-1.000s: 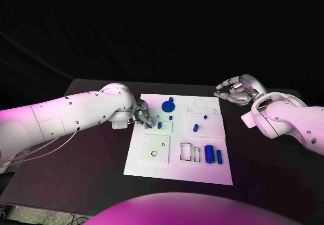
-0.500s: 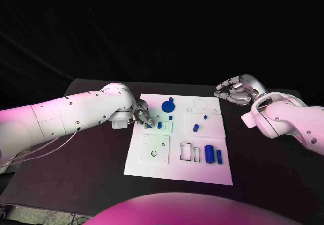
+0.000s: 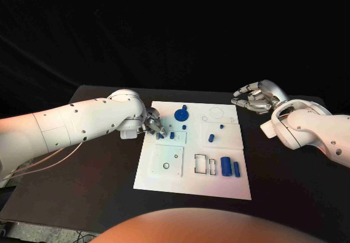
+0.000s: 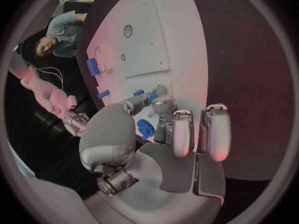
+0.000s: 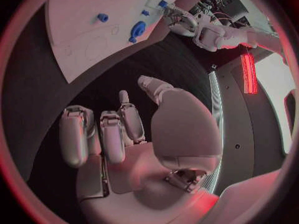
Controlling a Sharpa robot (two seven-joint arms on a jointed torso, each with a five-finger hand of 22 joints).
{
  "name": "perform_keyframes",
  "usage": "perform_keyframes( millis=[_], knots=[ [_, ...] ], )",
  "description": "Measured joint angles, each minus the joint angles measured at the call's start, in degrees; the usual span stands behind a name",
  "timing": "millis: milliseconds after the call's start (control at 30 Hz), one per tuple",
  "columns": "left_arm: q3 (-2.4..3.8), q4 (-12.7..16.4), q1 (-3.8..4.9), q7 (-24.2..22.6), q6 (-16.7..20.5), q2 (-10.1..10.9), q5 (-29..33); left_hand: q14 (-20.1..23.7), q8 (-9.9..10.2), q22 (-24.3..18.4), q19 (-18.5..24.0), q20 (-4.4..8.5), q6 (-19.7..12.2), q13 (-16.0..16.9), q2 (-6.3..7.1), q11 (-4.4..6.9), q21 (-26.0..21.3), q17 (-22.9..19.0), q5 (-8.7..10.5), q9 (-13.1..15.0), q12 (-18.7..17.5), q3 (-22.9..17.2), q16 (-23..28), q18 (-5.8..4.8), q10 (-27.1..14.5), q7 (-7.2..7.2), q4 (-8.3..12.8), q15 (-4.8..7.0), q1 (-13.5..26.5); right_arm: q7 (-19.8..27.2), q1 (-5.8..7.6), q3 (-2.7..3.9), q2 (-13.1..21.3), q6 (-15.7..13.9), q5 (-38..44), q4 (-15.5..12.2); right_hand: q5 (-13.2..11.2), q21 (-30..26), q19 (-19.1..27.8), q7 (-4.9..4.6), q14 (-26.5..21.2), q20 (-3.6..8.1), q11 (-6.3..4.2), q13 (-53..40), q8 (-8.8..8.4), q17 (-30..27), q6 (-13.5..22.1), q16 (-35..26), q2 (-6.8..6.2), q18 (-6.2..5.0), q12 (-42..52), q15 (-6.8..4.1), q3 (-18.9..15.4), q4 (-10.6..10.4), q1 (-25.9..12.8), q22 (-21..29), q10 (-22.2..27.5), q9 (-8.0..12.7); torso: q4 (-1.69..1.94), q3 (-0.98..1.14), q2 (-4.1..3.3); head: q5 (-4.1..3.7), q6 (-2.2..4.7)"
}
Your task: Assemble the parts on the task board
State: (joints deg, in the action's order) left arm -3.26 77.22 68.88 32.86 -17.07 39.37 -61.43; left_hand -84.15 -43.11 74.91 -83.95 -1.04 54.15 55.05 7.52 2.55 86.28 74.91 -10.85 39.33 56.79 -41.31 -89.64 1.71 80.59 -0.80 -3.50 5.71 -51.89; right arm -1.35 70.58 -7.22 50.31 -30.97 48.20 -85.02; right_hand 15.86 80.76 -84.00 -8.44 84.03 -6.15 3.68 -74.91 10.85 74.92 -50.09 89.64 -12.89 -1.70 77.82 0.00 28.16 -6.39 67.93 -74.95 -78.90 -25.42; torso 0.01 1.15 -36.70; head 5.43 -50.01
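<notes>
Progress: early; several blue parts (image 3: 226,165) are seen loose on the task board (image 3: 191,187).
Left hand (image 3: 152,125): fingers closed around a small blue part (image 3: 160,135).
Right hand (image 3: 255,97): curled, nothing held.

Two thick white arms are showing smooth, rounded shells dotted with small dark screws. A rounded white wrist housing is sitting just behind the left hand (image 3: 151,124), and thin pale cables are trailing below the arm's far end. The right hand (image 3: 255,97) is gleaming silver, its segmented fingers (image 5: 112,134) capped with pale pads, rising from a broad domed palm of smooth grey metal.
</notes>
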Motion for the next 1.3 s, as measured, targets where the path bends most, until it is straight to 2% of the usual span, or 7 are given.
perform_keyframes(
  millis=[367,500,567,733,900,1300],
  knots=[
    [-0.01,-0.3,0.00,0.4,-0.3,-0.1,0.1,0.0,0.1,0.0,0.0,0.00,0.2,-0.1,0.43,0.00,0.0,0.0,0.87,-0.3,0.0,1.1,0.0,-0.01,0.0,-0.09,-1.1,0.00,1.8,0.1,0.00,0.00,0.0,-0.1,-0.1,0.0,0.0,0.0,0.0,-0.17,0.0,0.00,0.21,0.0,0.00,0.0,0.2,0.0,-0.05,0.00,0.0,0.00,0.2,-0.2,-0.4,0.0,0.2,-0.1,0.00,-0.01,0.02,0.00,0.00],
    [-0.02,-0.4,0.00,0.5,-0.4,-0.2,0.2,0.0,0.1,0.0,0.0,0.00,0.3,-0.1,0.63,0.00,0.0,0.0,2.39,-0.6,0.0,1.7,0.0,0.00,0.0,0.00,-1.7,0.00,3.0,0.2,0.00,0.00,0.0,-0.2,-0.2,0.0,-0.3,0.0,0.0,-0.17,0.0,0.00,0.21,0.0,0.00,0.0,0.2,0.0,-0.01,0.00,-0.1,0.00,0.2,-0.2,-0.4,0.0,0.2,-0.1,-0.01,0.00,0.03,0.00,0.00],
    [-0.02,-0.5,0.00,0.5,-0.4,-0.2,0.2,0.0,0.1,0.0,0.0,0.00,0.5,-0.1,1.09,0.00,0.0,0.0,3.85,-0.8,0.0,2.0,0.0,-0.01,0.0,-0.12,-2.4,0.00,3.5,0.3,0.00,0.00,0.0,-0.2,-0.2,0.0,-0.4,0.0,0.0,-0.17,0.0,0.00,0.21,0.0,0.00,0.0,0.2,0.0,-0.31,0.00,-0.2,0.00,0.2,-0.2,-0.7,0.0,0.2,-0.1,-0.01,0.00,0.03,-0.01,0.00],
    [-0.04,-0.5,-0.02,0.6,-0.5,-0.2,0.3,0.0,0.1,0.0,0.0,0.00,0.8,-0.1,1.25,0.00,0.0,0.0,6.36,-0.9,0.0,2.7,0.0,0.00,0.0,-0.09,-3.1,0.00,4.3,0.3,0.00,0.00,0.0,-0.3,-0.3,0.0,-0.6,0.0,0.0,0.03,0.0,0.00,0.21,0.0,0.00,0.0,0.4,0.0,0.00,0.00,-0.2,0.00,0.2,-0.2,-1.0,0.0,0.2,-0.1,-0.03,0.01,0.03,-0.05,0.00],
    [-0.04,-0.6,-0.01,0.7,-0.6,-0.3,0.3,0.0,-0.1,0.0,0.0,0.00,0.8,-0.1,1.79,0.00,0.2,0.0,7.18,-1.0,0.0,3.4,0.0,0.00,0.0,-0.08,-3.7,0.00,4.8,0.4,0.00,0.00,0.0,-0.4,-0.3,0.0,-0.6,0.0,0.0,0.03,0.0,0.00,0.21,0.0,0.00,0.0,0.4,0.0,0.00,0.00,-0.2,0.00,0.2,-0.2,-1.0,0.0,0.2,-0.1,-0.03,0.01,0.03,-0.09,0.00],
    [-0.06,-0.6,0.00,0.8,-0.5,-0.4,0.3,0.0,-0.3,0.0,0.0,0.01,1.1,0.1,1.69,0.00,0.6,0.0,7.18,-1.1,0.0,3.5,0.0,0.00,0.0,-0.18,-4.2,0.00,5.2,0.4,0.00,0.00,0.0,-0.5,-0.4,0.0,-0.6,0.0,0.0,0.03,0.0,0.00,0.21,0.0,0.00,0.0,0.4,0.0,0.00,0.00,-0.2,0.00,0.2,-0.2,-1.0,0.0,0.2,-0.1,-0.02,0.02,0.01,-0.14,0.01]
  ],
)
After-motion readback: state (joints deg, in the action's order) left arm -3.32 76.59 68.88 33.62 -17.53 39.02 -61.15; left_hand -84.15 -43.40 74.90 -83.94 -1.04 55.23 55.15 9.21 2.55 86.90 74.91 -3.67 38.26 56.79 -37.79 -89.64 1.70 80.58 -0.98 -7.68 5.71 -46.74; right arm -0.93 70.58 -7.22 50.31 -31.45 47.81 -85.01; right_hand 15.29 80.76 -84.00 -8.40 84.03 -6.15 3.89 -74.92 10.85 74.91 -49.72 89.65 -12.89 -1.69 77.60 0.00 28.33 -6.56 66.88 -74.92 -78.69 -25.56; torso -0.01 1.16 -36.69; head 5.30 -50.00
